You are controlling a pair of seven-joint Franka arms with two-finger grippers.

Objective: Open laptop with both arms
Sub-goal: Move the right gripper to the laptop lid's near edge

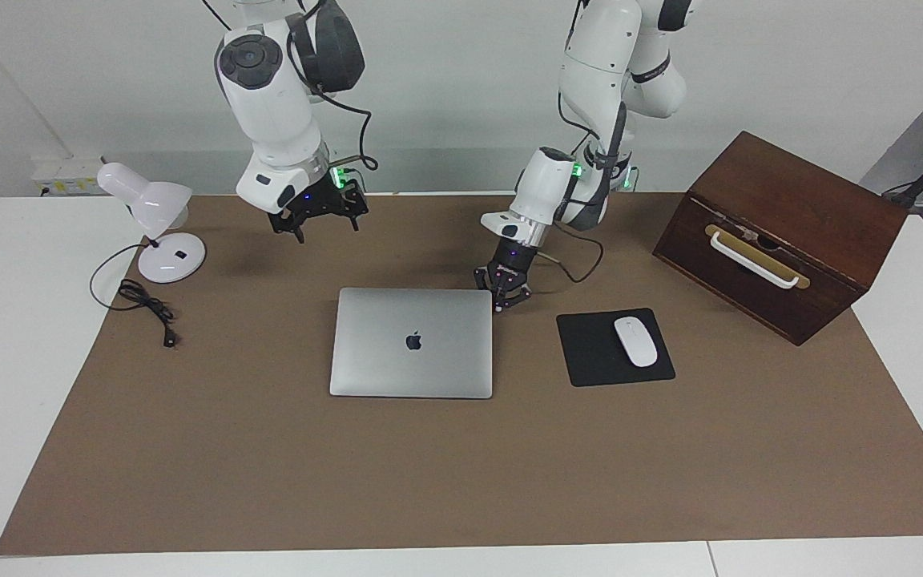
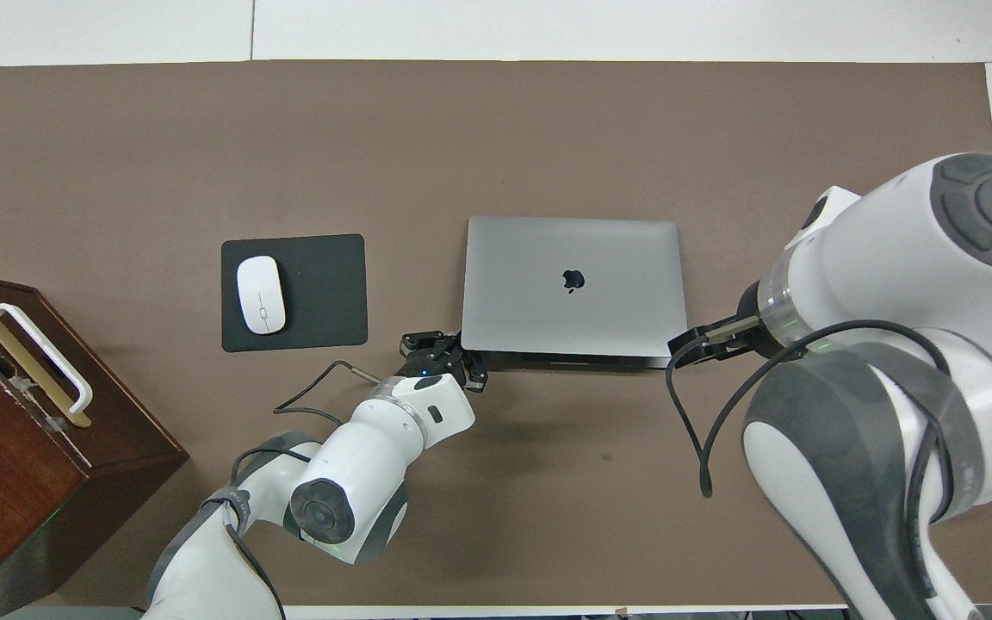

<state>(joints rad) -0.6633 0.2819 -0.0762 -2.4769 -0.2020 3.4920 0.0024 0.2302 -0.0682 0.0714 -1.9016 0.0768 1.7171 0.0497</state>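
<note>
The silver-grey laptop lies closed and flat on the brown mat, logo up. My left gripper is down at mat level, shut, its tips against the laptop's corner nearest the robots at the left arm's end; whether it touches the lid or the base I cannot tell. My right gripper hangs in the air over the mat near the laptop's corner at the right arm's end, well above it.
A black mouse pad with a white mouse lies beside the laptop toward the left arm's end. A dark wooden box with a white handle stands past it. A white desk lamp and its cord sit at the right arm's end.
</note>
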